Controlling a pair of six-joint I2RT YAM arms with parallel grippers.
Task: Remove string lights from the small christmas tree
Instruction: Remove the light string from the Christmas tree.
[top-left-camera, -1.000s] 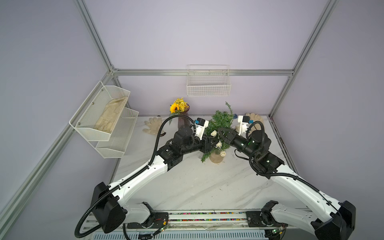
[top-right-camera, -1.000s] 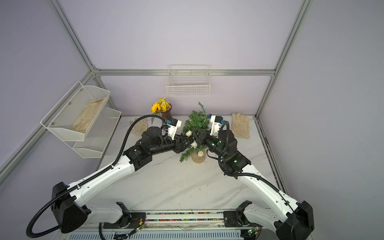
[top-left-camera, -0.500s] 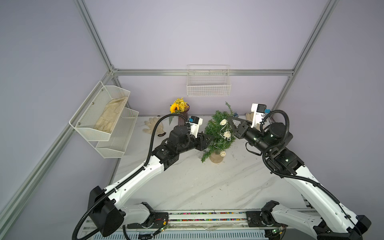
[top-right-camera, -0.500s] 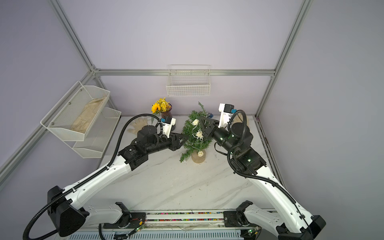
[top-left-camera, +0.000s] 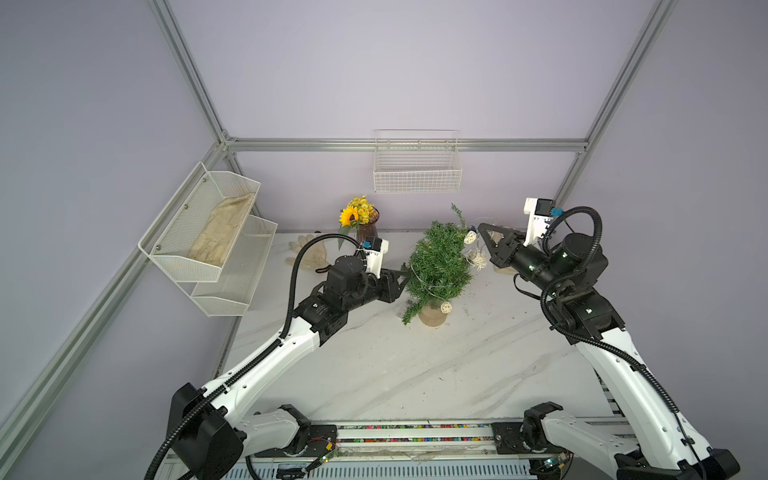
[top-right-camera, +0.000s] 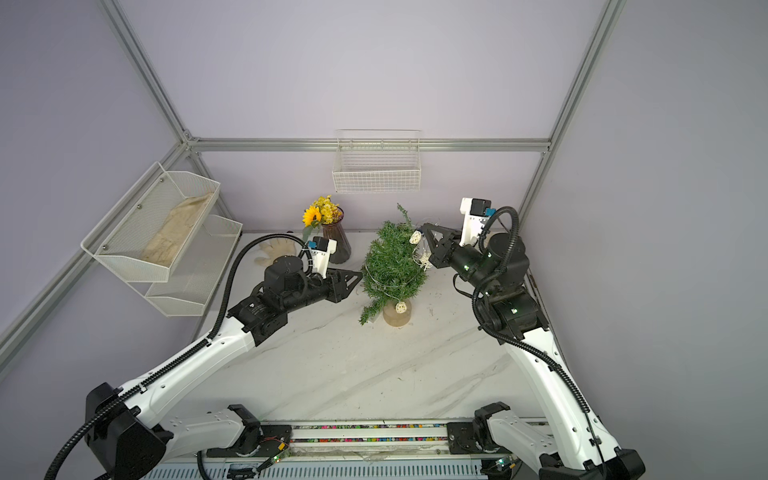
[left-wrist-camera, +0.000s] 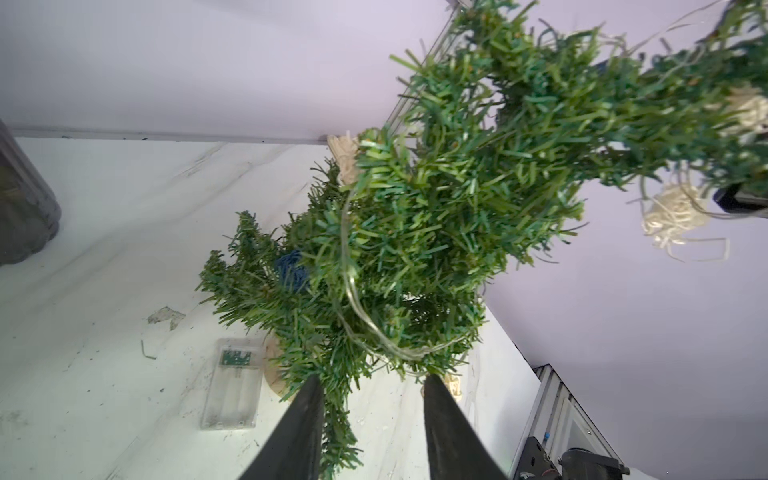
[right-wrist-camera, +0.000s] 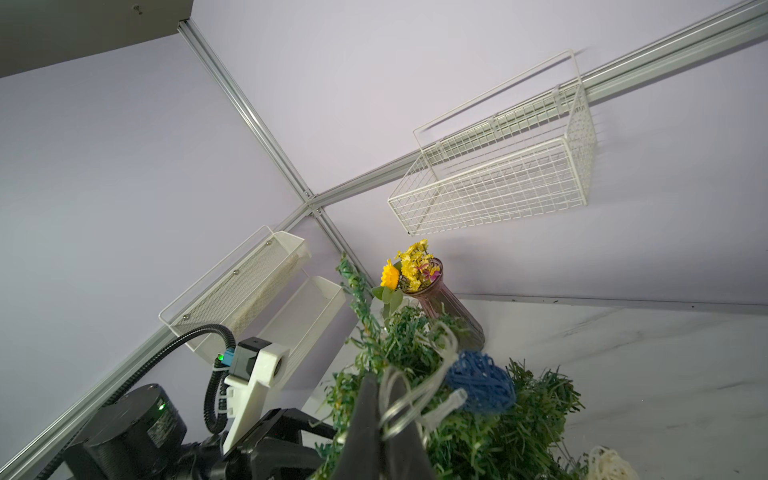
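Observation:
The small christmas tree (top-left-camera: 438, 266) (top-right-camera: 392, 266) stands on its tan wooden base (top-left-camera: 432, 318) mid-table. The string lights' silvery wire (left-wrist-camera: 353, 282) loops round it, with cream balls (top-left-camera: 478, 261) hanging at its right and a blue ball (right-wrist-camera: 480, 386) near the top. My right gripper (top-left-camera: 482, 227) (right-wrist-camera: 380, 380), raised by the tree's top right, is shut on a loop of that wire (right-wrist-camera: 405, 407). My left gripper (top-left-camera: 405, 270) (left-wrist-camera: 371, 380) is open at the tree's left side, with a low sprig hanging loose between its fingers. The clear battery box (left-wrist-camera: 232, 382) lies on the table beside the base.
A dark vase of yellow flowers (top-left-camera: 365, 232) stands behind my left wrist, and a pale glove (top-left-camera: 309, 253) lies to its left. A white wire basket (top-left-camera: 417, 174) hangs on the back wall. A two-tier mesh shelf (top-left-camera: 208, 232) hangs on the left wall.
My right gripper has pulled back to the right and upward, drawing wire and balls off the tree's right side. My left gripper has backed out of the branches to the tree's left edge.

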